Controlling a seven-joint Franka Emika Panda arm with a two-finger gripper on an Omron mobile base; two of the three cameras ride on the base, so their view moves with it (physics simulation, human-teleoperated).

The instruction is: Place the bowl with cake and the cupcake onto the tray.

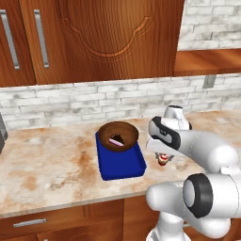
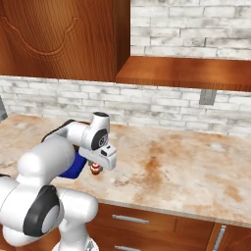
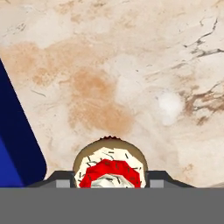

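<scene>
cupcake between the jaws, bowl already on the tray

you have the claw (image 3: 111, 183) down over the cupcake (image 3: 110, 168), one jaw on each side; if it already grips, i cannot tell. the cupcake stands on the counter (image 1: 52, 164) just beside the tray (image 1: 120, 164), near the front edge. it looks light and soft on top, so take it low at the wrapper. the bowl (image 1: 118, 135) with its cake wedge (image 1: 116, 140) sits on the tray's back part.
</scene>
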